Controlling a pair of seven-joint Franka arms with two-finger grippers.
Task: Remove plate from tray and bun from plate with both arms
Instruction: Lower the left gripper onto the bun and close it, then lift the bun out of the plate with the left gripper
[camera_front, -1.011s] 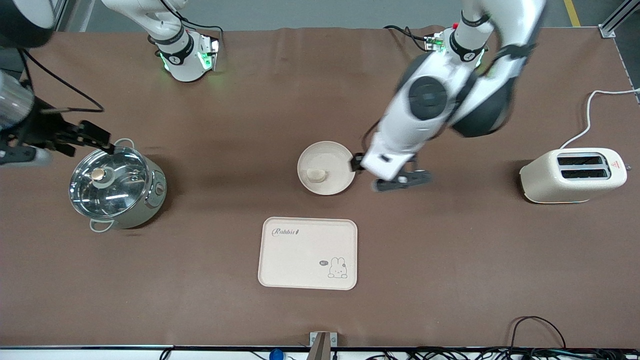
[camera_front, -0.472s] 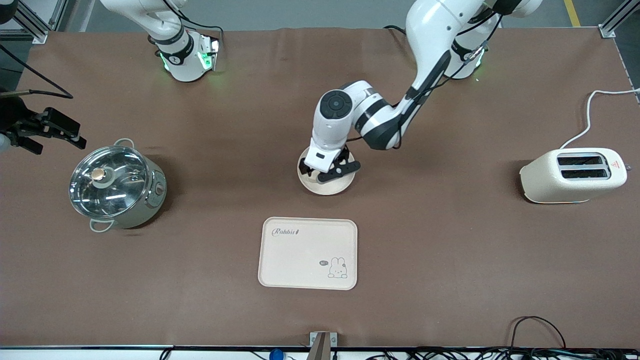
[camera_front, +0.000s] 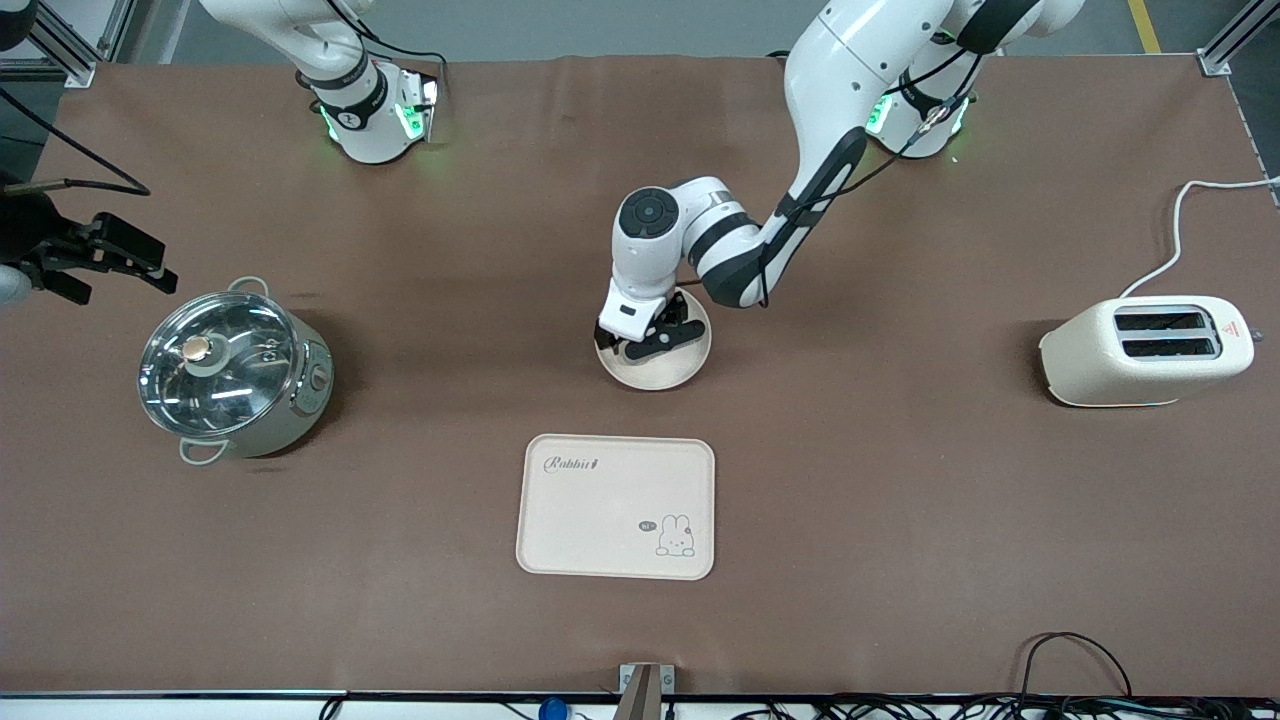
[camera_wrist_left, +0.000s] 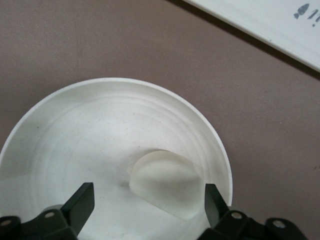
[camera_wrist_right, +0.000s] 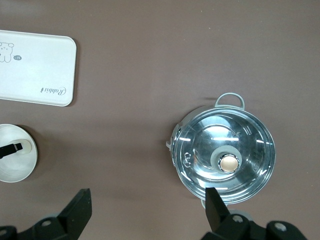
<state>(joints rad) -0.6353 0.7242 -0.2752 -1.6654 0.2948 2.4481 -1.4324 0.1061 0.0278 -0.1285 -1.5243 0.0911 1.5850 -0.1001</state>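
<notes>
The brown surface (camera_front: 900, 500) is seen carrying everything, and the plate (camera_front: 672, 372) near its middle is taken as the landmark. The left arm (camera_front: 830, 130) is reached over from its base down to the plate, while the right arm (camera_front: 300, 40) is held waiting, high above the surface, well away from the plate toward the right arm's end of the table. A lidded steel pot (camera_front: 232, 372) is stood well apart from the plate at that end, and a cream toaster (camera_front: 1145, 350) well apart at the left arm's end. A rabbit tray (camera_front: 616, 507) is laid nearer the front camera than the plate, not touching it. The left hand (camera_front: 640, 340) is held low over the plate, fingers (camera_wrist_left: 80, 205) spread open to either side of the bun (camera_wrist_left: 165, 184), which is lying in the plate near its rim. The right hand (camera_front: 95, 262) is held open above the pot's edge of the surface.
</notes>
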